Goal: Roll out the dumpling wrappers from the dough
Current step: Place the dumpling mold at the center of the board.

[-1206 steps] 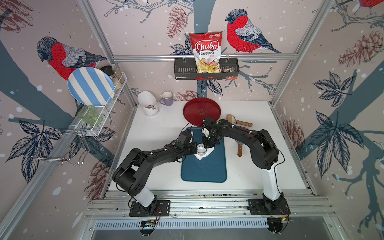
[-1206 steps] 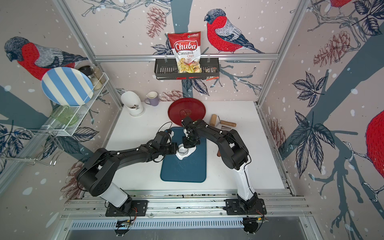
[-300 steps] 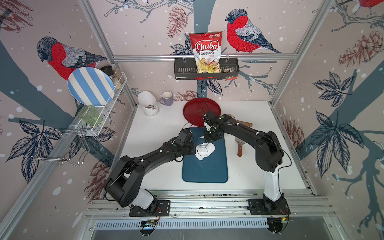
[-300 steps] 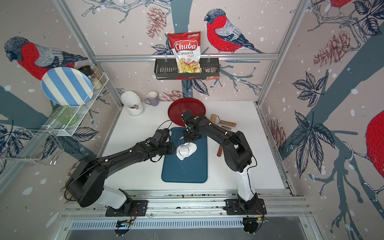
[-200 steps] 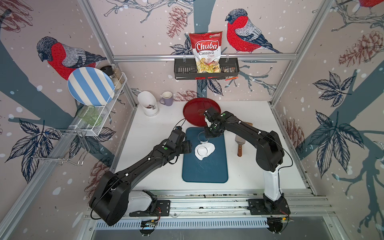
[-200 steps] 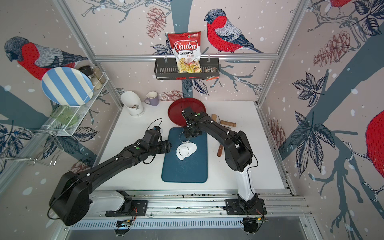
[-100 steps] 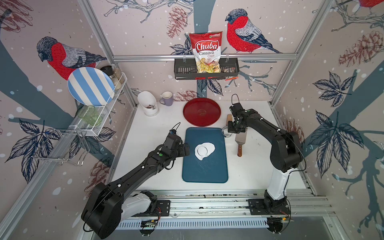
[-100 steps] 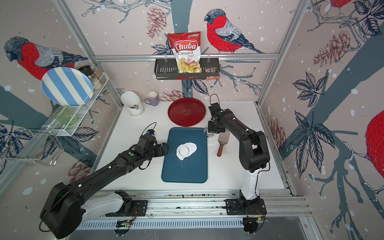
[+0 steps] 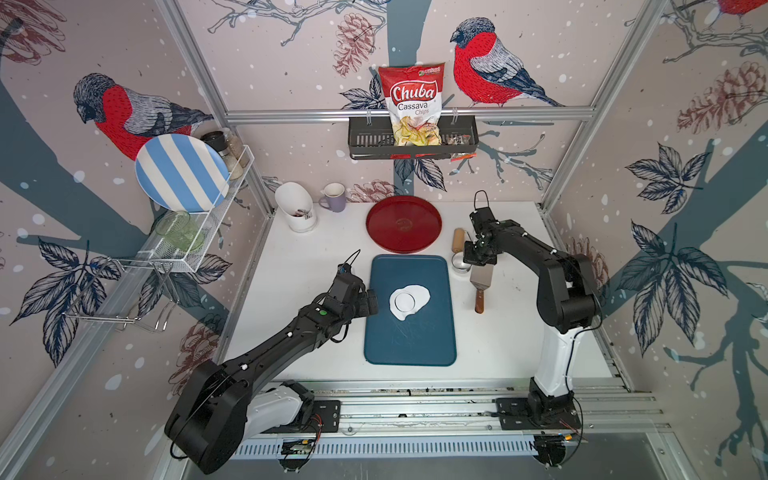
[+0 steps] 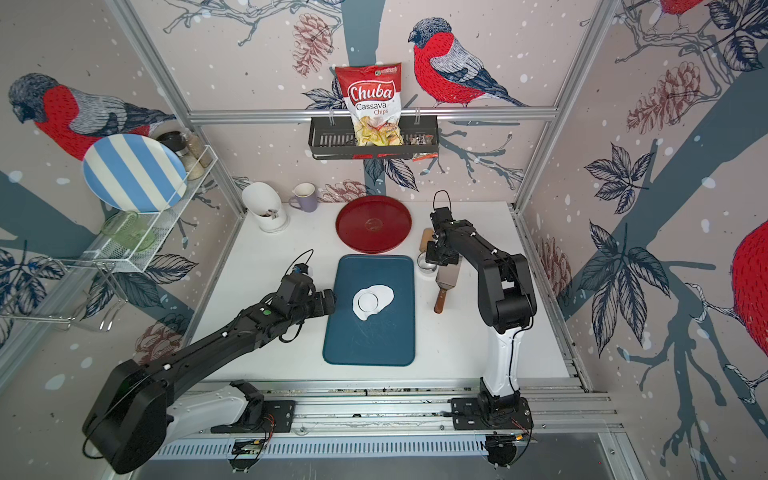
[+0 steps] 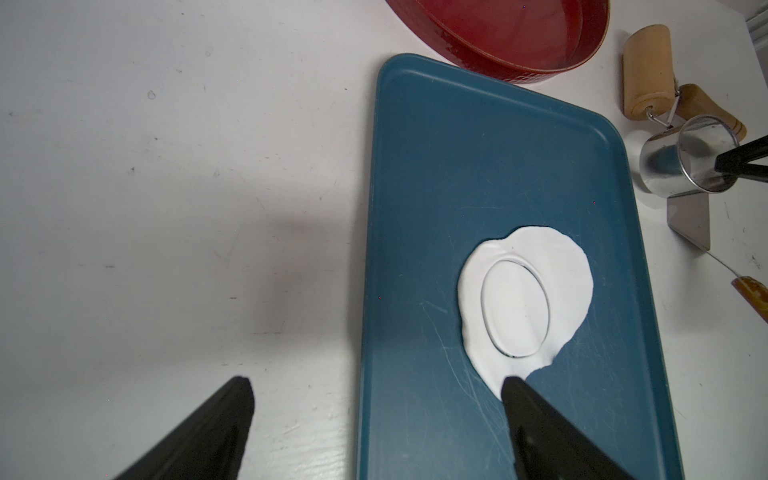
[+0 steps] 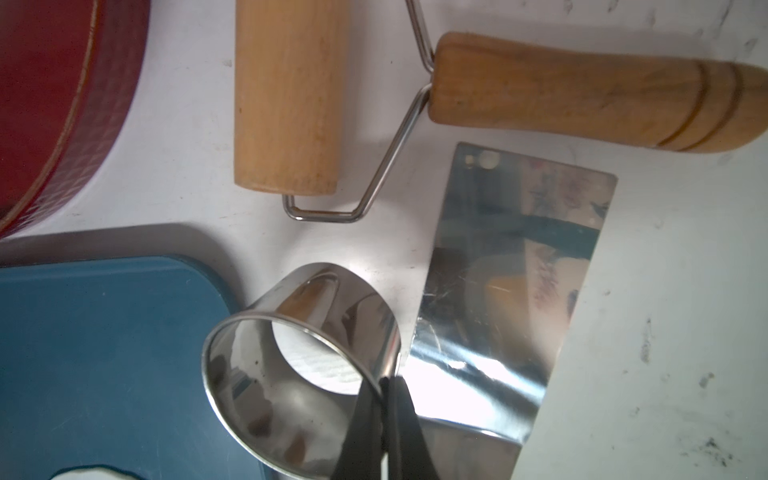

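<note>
Soft, tear-prone dough (image 9: 420,296) is seen flat on the blue board (image 9: 409,336), its cut wrapper (image 9: 404,301) best lifted by the edge; left end effector (image 9: 372,302) spread apart, right end effector (image 12: 384,380) clamped on the steel ring (image 12: 332,299)

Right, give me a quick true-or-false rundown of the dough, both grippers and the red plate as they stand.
1. The flat white dough lies on the blue rectangular board. True.
2. The right gripper grips the wooden rolling pin. False: it is shut on the wall of the shiny steel ring.
3. A round wrapper disc is outlined within the dough. True.
4. The left gripper is shut on the dough. False: it is open, holding nothing.
5. The wrapper disc lies on the round red plate. False: it sits within the dough; the plate holds no disc.
</note>
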Robot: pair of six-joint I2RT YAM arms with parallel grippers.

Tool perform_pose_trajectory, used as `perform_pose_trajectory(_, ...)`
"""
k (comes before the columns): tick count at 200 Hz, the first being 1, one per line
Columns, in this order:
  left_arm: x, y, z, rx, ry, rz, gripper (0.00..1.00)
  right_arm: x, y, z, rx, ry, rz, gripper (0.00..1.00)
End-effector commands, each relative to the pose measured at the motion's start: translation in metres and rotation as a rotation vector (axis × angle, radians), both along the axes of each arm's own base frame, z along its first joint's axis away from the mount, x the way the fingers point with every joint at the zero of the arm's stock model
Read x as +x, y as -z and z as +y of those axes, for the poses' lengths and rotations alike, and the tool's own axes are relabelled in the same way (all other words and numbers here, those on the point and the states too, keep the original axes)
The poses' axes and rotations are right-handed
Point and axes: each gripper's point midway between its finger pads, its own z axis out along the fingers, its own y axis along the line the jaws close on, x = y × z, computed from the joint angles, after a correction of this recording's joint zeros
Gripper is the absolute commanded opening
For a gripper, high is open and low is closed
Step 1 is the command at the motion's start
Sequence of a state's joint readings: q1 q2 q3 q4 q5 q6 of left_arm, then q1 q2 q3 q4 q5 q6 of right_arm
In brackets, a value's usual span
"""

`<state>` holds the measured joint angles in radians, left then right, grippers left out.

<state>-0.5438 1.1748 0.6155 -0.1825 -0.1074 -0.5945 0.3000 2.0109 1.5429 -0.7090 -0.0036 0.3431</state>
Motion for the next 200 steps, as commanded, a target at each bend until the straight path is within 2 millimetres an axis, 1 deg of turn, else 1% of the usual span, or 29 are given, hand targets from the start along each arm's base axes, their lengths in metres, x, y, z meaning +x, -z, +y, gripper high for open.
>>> perform_pose_trajectory(1, 0.006, -0.005, 0.001, -0.002, -0.011, -0.027, 0.95, 0.007, 0.0, 0.003, 0.016, -0.007, -0.017, 0.0)
perform_pose_trajectory(18, 0.006, -0.004, 0.001, 0.0, -0.009, -0.025, 0.95, 0.009, 0.002, 0.005, 0.022, -0.009, -0.011, 0.13)
perform_pose_trajectory(46, 0.006, -0.004, 0.0, -0.004, -0.005, -0.025, 0.95, 0.011, 0.001, 0.004, 0.019, -0.004, -0.009, 0.3)
perform_pose_trajectory(56, 0.005, -0.004, 0.0, -0.004, -0.004, -0.027, 0.95, 0.011, 0.0, 0.003, 0.017, -0.002, -0.009, 0.35)
perform_pose_trajectory(72, 0.004, -0.005, 0.001, -0.007, -0.006, -0.031, 0.95, 0.01, -0.006, 0.003, 0.016, 0.001, -0.016, 0.39)
perform_pose_trajectory(94, 0.003, -0.009, -0.002, -0.019, 0.009, -0.04, 0.94, 0.01, -0.025, 0.003, 0.032, 0.007, -0.056, 0.44)
perform_pose_trajectory(119, 0.001, -0.012, -0.011, -0.052, 0.056, -0.038, 0.92, 0.008, -0.056, 0.012, 0.091, -0.009, -0.135, 0.48)
perform_pose_trajectory(133, -0.002, -0.013, -0.019, -0.084, 0.095, -0.036, 0.88, 0.004, -0.075, 0.023, 0.134, -0.037, -0.189, 0.5)
perform_pose_trajectory(152, -0.005, -0.016, -0.03, -0.13, 0.139, -0.036, 0.84, -0.005, -0.096, 0.044, 0.188, -0.091, -0.262, 0.53)
perform_pose_trajectory(164, -0.007, -0.016, -0.037, -0.15, 0.154, -0.025, 0.81, -0.013, -0.107, 0.059, 0.22, -0.132, -0.314, 0.57)
perform_pose_trajectory(180, -0.009, -0.014, -0.043, -0.143, 0.16, -0.013, 0.8, -0.024, -0.119, 0.076, 0.27, -0.169, -0.385, 0.61)
perform_pose_trajectory(190, -0.011, -0.011, -0.047, -0.133, 0.16, 0.0, 0.8, -0.03, -0.125, 0.083, 0.319, -0.186, -0.429, 0.67)
perform_pose_trajectory(200, -0.011, -0.007, -0.05, -0.125, 0.155, 0.016, 0.79, -0.035, -0.132, 0.085, 0.365, -0.194, -0.473, 0.76)
